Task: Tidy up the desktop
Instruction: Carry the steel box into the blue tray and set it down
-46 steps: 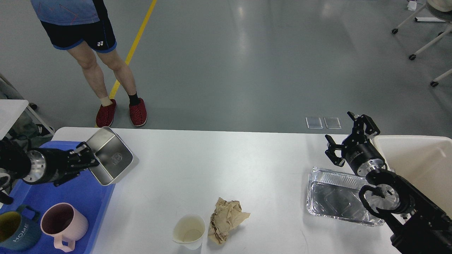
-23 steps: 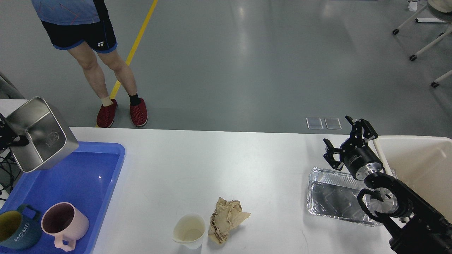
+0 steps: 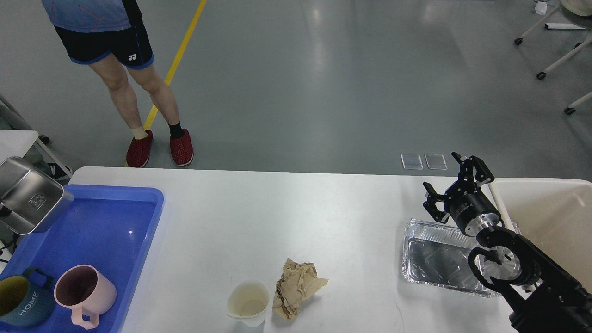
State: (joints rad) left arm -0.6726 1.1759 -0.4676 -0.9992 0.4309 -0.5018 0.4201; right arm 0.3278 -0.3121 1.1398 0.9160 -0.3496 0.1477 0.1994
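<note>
The white desktop (image 3: 296,208) bears a white paper cup (image 3: 248,303), a crumpled brown paper (image 3: 296,286) and an empty foil tray (image 3: 434,259). A steel container (image 3: 27,194) hangs tilted in the air over the left rim of the blue tray (image 3: 106,231). My left gripper is almost wholly past the left edge; only a dark sliver shows behind the container. My right gripper (image 3: 444,178) is open and empty, above the foil tray's far edge.
The blue tray holds a pink mug (image 3: 83,293) and a dark teal mug (image 3: 21,303). A beige bin (image 3: 550,217) stands at the desktop's right end. A person (image 3: 138,92) stands beyond the far edge. A small white table (image 3: 14,141) is at far left.
My left arm has carried the steel container from the blue tray's right side to the left, out over its left rim, and raised it a little. The right gripper has hardly moved.
</note>
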